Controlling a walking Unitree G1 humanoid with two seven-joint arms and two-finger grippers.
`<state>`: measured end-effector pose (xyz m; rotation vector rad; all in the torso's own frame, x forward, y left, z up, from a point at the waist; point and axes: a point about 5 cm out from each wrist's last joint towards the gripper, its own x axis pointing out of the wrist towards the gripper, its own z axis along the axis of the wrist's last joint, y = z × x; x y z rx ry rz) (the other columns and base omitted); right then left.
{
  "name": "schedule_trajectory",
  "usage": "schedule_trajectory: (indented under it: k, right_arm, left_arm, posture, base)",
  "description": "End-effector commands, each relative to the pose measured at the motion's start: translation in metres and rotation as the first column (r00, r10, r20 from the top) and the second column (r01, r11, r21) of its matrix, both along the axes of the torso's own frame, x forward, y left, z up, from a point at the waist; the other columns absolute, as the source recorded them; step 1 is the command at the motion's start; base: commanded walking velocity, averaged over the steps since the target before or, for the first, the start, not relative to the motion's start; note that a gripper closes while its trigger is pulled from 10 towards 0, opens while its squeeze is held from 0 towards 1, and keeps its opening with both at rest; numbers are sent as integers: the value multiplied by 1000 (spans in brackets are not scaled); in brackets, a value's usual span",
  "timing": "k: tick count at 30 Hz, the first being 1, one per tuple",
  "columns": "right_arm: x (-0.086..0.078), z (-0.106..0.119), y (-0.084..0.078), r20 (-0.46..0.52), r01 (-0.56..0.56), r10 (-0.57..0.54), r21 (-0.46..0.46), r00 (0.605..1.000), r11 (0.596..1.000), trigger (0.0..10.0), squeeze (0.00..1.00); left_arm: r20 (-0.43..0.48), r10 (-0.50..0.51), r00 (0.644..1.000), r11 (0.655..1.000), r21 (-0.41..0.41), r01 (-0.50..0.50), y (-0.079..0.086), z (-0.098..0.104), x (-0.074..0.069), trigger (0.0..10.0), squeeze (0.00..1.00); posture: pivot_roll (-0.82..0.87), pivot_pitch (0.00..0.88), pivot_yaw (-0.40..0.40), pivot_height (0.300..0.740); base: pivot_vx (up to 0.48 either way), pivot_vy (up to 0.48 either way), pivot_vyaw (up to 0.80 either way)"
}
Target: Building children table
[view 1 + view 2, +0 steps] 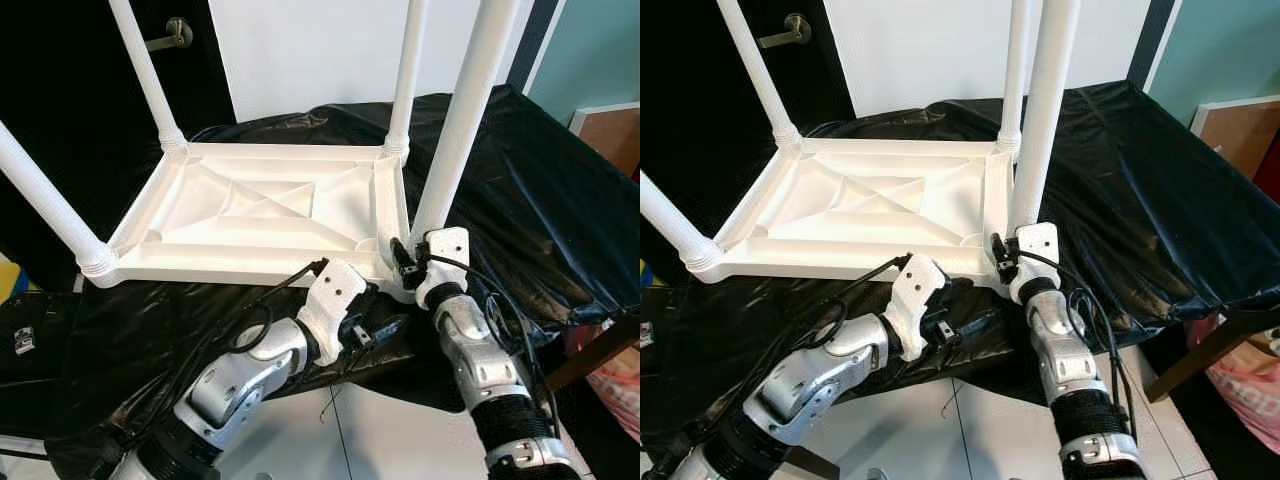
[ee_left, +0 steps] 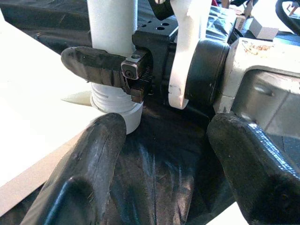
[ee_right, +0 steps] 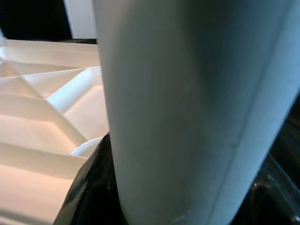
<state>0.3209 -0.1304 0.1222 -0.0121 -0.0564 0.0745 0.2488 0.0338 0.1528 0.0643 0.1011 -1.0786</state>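
A white plastic children's table point(image 1: 250, 205) lies upside down on a black sheet. Three legs stand up from its corners. At the near right corner stands the fourth white leg point(image 1: 460, 110), with my right gripper point(image 1: 408, 262) shut on it just above the base. The left wrist view shows one right finger point(image 2: 93, 63) wrapped round the leg point(image 2: 112, 23), and the leg's threaded end point(image 2: 115, 101) showing above the corner socket. In the right wrist view the leg point(image 3: 187, 93) is very close. My left gripper point(image 2: 164, 154) is open and holds nothing, low beside that corner, over the sheet.
The black sheet point(image 1: 520, 180) drapes over a low surface and hangs off its near edge above the white floor point(image 1: 380, 430). A dark door with a handle point(image 1: 170, 38) stands at the back left. A wooden bar point(image 1: 590, 350) and a pink bag point(image 1: 620, 385) are at the right.
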Motion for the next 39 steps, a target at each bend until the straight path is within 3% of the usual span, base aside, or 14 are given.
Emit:
schedule_trajectory:
  k: [1, 8, 20, 21, 22, 23, 24, 27, 30, 31, 33, 34, 35, 39]
  right_arm:
    - [-8, -27, -9, -139, 99, -95, 21, 986, 995, 10000, 0]
    - [-9, -23, 8, -131, 179, -170, 59, 977, 982, 10000, 0]
    - [-8, -17, 6, -97, 201, -198, 30, 975, 979, 10000, 0]
    - [-8, -15, 5, -83, 186, -184, 24, 979, 982, 10000, 553]
    - [-8, -14, 4, -72, 175, -173, 20, 982, 984, 10000, 922]
    - [-8, -14, 4, -72, 175, -173, 20, 982, 984, 10000, 922]
    - [-8, -13, 3, -63, 165, -163, 22, 985, 986, 10000, 1000]
    - [-8, -11, 0, -49, 138, -136, 31, 989, 990, 10000, 1000]
    - [-7, -4, -4, 1, 32, -33, 28, 999, 999, 10000, 1000]
    - [-7, 0, -9, 21, -66, 65, 40, 998, 997, 10000, 1000]
    - [-7, 1, -10, 22, -82, 82, 45, 996, 996, 10000, 1000]
    - [-7, 2, -13, 25, -136, 135, 45, 991, 990, 10000, 733]
    - [-7, 3, -15, 27, -170, 169, 43, 985, 985, 10000, 0]
    - [-7, 8, -21, 36, -279, 279, -16, 960, 960, 10000, 0]
  left_arm:
    - [-9, -126, 992, 992, -2, 126, -2, -1, -4, 10000, 0]
    - [0, -119, 993, 993, -6, 119, -3, 0, -3, 10000, 0]
    - [8, -111, 994, 994, -4, 111, -2, 0, -3, 10000, 0]
    - [8, -108, 994, 994, -4, 108, -2, -1, -3, 10000, 0]
    - [9, -106, 994, 994, -4, 106, -1, -1, -3, 10000, 0]
    - [9, -106, 994, 994, -4, 106, -1, -1, -3, 10000, 0]
    - [10, -105, 994, 995, -2, 105, -1, -1, -3, 10000, 0]
    - [11, -103, 995, 995, 0, 103, 0, -1, -2, 10000, 0]
    - [11, -100, 995, 995, 1, 100, 1, -1, -2, 10000, 0]
    - [11, -100, 995, 995, 2, 100, 1, -1, -2, 10000, 0]
    - [11, -100, 995, 995, 2, 100, 2, -1, -2, 10000, 0]
    - [11, -100, 995, 995, 2, 100, 2, -1, -2, 10000, 0]
    - [12, -100, 995, 995, 3, 100, 2, -1, -2, 10000, 0]
    - [11, -102, 995, 995, 5, 101, 2, -1, -1, 10000, 0]
  posture:
    - [-44, 33, 14, 740]
    - [-37, 28, 4, 740]
    - [-32, 28, -3, 740]
    - [-30, 28, -3, 740]
    - [-30, 27, -3, 740]
    - [-30, 27, -3, 740]
    - [-30, 27, -3, 740]
    - [-29, 29, -4, 740]
    - [-29, 30, -1, 740]
    - [-31, 31, 2, 740]
    - [-31, 31, 2, 740]
    - [-33, 32, 2, 740]
    - [-37, 33, 7, 740]
    - [-37, 33, 7, 740]
  base:
    - [0, 0, 0]
    - [0, 0, 0]
    - [0, 0, 0]
    - [0, 0, 0]
    - [0, 0, 0]
    - [0, 0, 0]
    - [0, 0, 0]
    - [0, 0, 0]
    - [0, 0, 0]
    - [0, 0, 0]
    - [0, 0, 0]
    - [0, 0, 0]
    - [0, 0, 0]
    - [0, 0, 0]
